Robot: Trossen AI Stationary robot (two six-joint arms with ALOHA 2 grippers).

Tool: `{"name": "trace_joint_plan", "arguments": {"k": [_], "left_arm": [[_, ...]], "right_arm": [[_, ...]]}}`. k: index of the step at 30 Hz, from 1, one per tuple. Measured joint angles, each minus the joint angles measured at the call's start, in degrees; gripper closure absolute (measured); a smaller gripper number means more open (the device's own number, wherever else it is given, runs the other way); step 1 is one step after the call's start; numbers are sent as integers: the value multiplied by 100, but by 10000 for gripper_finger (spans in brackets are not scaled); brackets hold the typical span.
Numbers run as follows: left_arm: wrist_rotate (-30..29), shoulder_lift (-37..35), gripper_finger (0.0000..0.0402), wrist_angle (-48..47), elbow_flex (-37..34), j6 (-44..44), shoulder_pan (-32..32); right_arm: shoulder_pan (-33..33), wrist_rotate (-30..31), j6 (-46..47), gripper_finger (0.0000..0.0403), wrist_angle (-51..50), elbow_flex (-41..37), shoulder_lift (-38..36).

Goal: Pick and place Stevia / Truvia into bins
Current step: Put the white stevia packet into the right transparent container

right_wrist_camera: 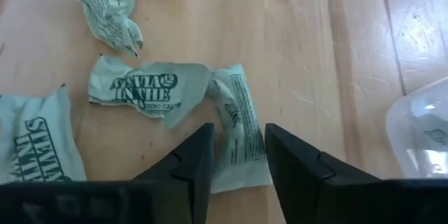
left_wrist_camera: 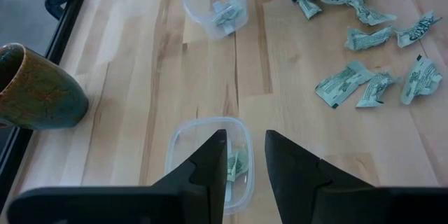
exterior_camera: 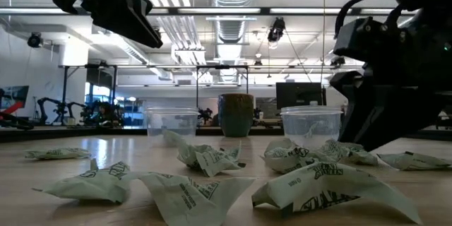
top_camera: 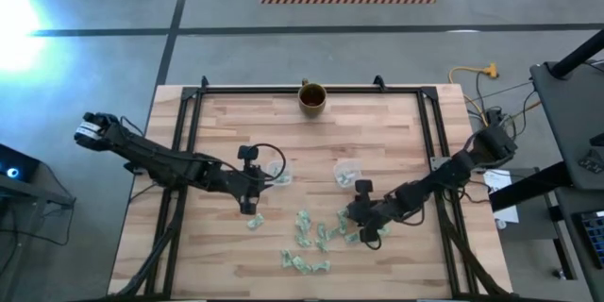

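**Right pincer low over one packet**

Crumpled Stevia packets (right_wrist_camera: 234,129) lie on the worktop (top_camera: 226,255); I have the right pincer (right_wrist_camera: 236,155) slightly open, straddling one, gripping nothing. Left pincer (left_wrist_camera: 245,164) hovers empty, narrowly parted, above a clear bin (left_wrist_camera: 183,155) holding packets.

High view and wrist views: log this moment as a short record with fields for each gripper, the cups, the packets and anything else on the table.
left gripper: open, empty, above the left clear cup
right gripper: open, low over the table, fingers astride a packet
left clear cup contents: packets inside
right clear cup: at least one packet inside
loose packets: about a dozen scattered on the table, most near the right gripper
other: brown mug at the table's far edge
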Motion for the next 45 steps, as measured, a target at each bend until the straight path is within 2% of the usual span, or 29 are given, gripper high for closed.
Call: {"name": "trace_joint_plan", "arguments": {"k": [5,15,25,28,36,45], "left_arm": [[0,0,320,3,-7,0,0],[-2,2,320,10,-9,2,0],[-1,2,320,10,-22,2,0],[-2,2,320,10,-22,2,0],[0,4,320,76,-58,5,0],[0,4,320,104,-70,22,0]], "right_arm": [[-2,-10,46,304,-40,0,-34],[-4,6,23,373,-147,-2,-160],[-4,71,-397,385,-239,175,-633],[-6,458,-579,385,-489,263,-835],[-115,1977,-681,385,-1161,282,-1452],[-730,2072,-533,385,-1403,273,-1633]]}}
